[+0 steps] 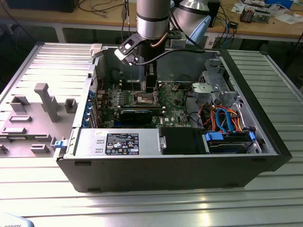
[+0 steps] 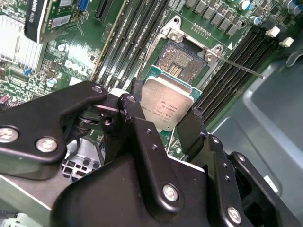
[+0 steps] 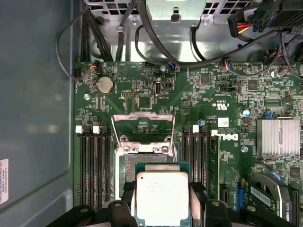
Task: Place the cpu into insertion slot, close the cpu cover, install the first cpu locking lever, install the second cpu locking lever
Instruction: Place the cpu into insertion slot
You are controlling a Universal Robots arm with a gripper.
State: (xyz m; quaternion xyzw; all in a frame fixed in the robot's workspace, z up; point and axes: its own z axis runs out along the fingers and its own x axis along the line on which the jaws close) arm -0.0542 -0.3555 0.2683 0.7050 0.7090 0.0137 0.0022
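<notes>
An open computer case [image 1: 165, 170] lies on a ribbed metal table [image 1: 142, 208]. Inside it, a green board [image 1: 173, 106] covers the floor, and toward the exterior view's right sit a metal drive cage [image 1: 210, 87] and a bundle of orange and blue cables [image 1: 225, 118]. The arm [image 1: 152, 19] reaches straight down into the case, with its gripper [image 1: 150, 85] over the middle of the board.

In both wrist views the black fingers [image 2: 137, 123] are pinched on two opposite edges of the cpu [image 2: 166, 103] [image 3: 162, 196], silver top facing the cameras. The slot [image 2: 182, 66] [image 3: 124, 170] lies just past it, between banks of black memory slots [image 3: 92, 165]. Its dark centre is bare and partly overlapped by the chip. The cpu seems to hang just above the slot rather than sit in it, though I cannot tell that for certain. The cover [image 3: 142, 115] stands swung open at the slot's far edge.
</notes>
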